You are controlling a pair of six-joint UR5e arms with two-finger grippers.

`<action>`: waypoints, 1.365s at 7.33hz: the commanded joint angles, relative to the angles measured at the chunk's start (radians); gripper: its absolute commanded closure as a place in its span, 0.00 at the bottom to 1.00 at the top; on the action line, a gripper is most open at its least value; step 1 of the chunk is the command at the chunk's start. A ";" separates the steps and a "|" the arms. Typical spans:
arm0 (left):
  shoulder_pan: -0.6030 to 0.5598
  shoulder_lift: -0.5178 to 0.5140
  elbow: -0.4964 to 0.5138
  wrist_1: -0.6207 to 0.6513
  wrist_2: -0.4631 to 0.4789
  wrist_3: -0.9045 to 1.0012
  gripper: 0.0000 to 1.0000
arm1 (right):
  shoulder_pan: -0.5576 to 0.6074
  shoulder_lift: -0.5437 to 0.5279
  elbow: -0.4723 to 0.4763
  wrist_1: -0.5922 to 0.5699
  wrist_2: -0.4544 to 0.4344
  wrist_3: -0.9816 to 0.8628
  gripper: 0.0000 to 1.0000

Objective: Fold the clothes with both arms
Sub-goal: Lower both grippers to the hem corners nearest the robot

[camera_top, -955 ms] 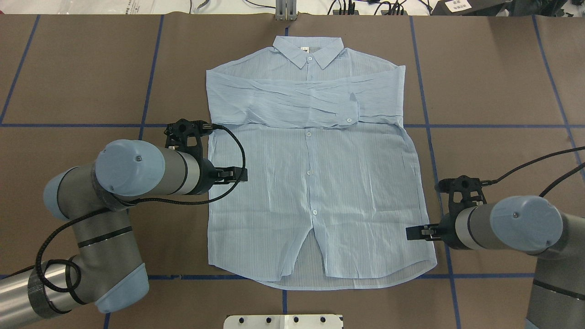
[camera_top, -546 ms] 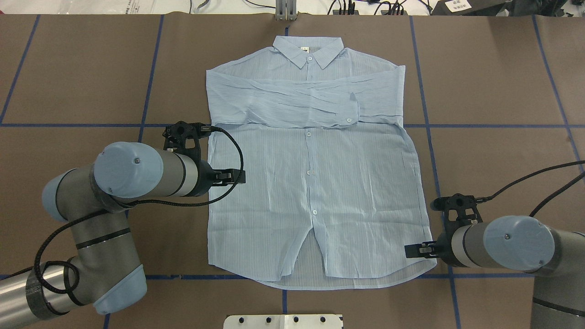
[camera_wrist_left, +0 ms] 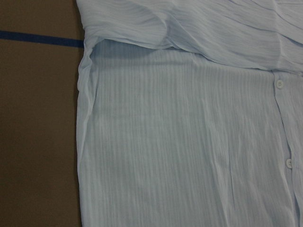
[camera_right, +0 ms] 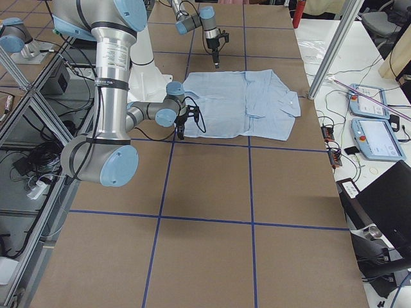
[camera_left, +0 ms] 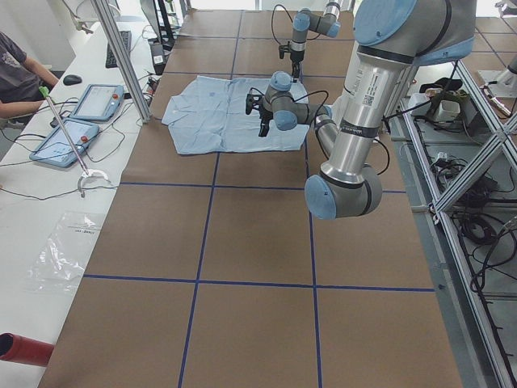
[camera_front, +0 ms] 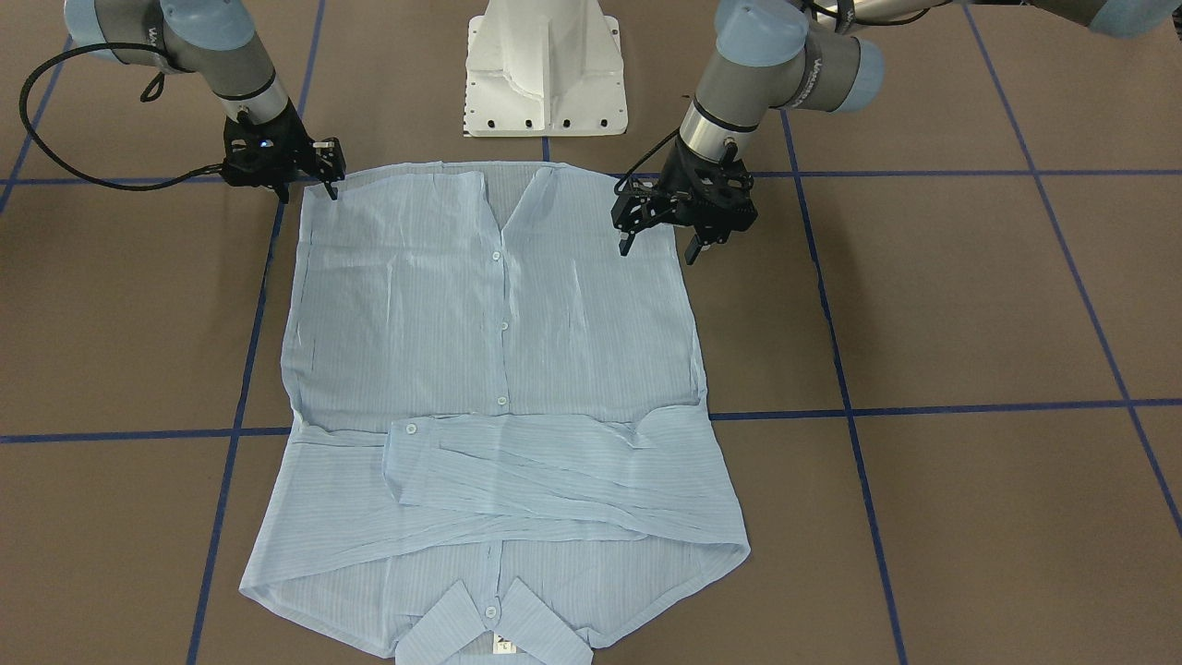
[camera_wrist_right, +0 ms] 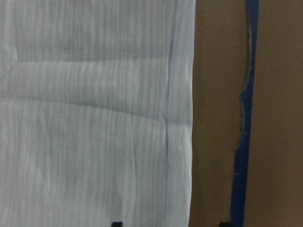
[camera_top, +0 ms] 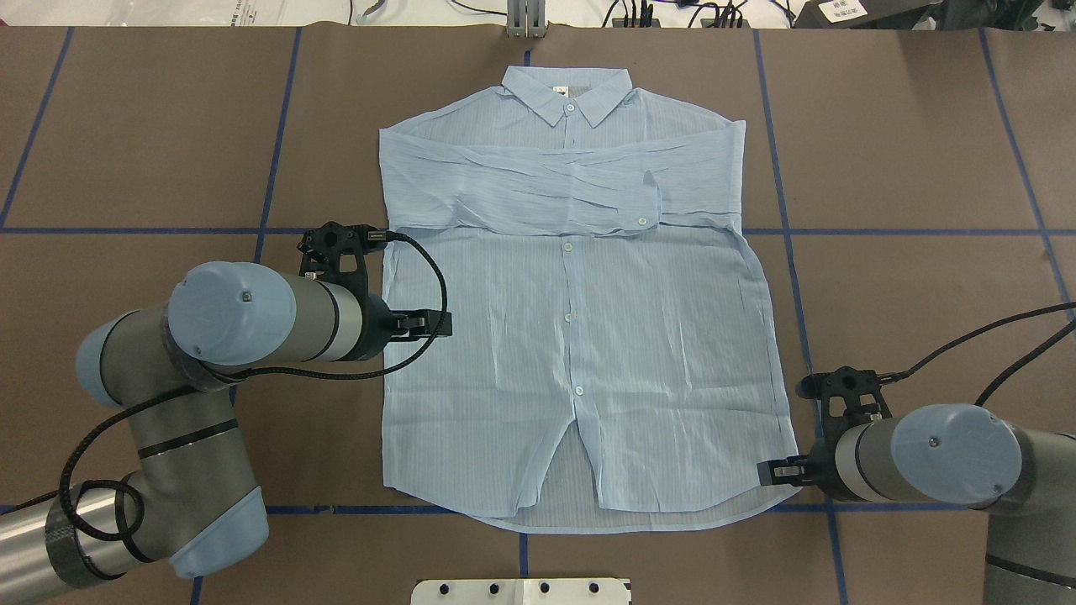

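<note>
- Your shirt lies flat and front-up on the brown table. The collar is far from the robot and the hem is nearest its base, so the hem corners are the easiest parts for both arms to reach.
- Both sleeves lie crossed over the chest, leaving a plain, nearly square outline. From that I judge the sleeve stage done and a fold of the body to be the step in hand.
- The right gripper sits at the hem corner on its own side, jaws apart and holding nothing.
- In the right wrist view its fingertips straddle the shirt's side edge, one over cloth and one over bare table. That is the stance for pinching the edge. You cannot tell from these views whether it touches the cloth yet.
- The left gripper is also spread and empty. It hovers over the opposite side edge, about midway between the sleeves and the hem.
- The two grippers are not level along the shirt. If you want an even hem-to-collar fold, the left one likely needs to go to its own hem corner first.
- The fabric is thin, and the front panels part near the hem, showing the back layer. A shallow pinch could catch only one layer.
</note>
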 commanded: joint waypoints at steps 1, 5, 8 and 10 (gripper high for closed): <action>-0.002 0.002 0.000 -0.001 0.000 0.001 0.00 | 0.000 0.000 -0.001 -0.001 0.006 0.000 0.38; -0.002 0.003 0.002 -0.001 0.002 0.002 0.00 | 0.002 0.000 -0.002 -0.003 0.018 0.000 0.43; -0.002 0.003 0.002 0.001 0.002 0.002 0.00 | 0.002 -0.005 -0.004 -0.004 0.021 0.000 0.50; -0.002 0.003 0.003 0.001 0.002 0.002 0.00 | 0.003 -0.008 0.001 -0.007 0.030 0.000 0.70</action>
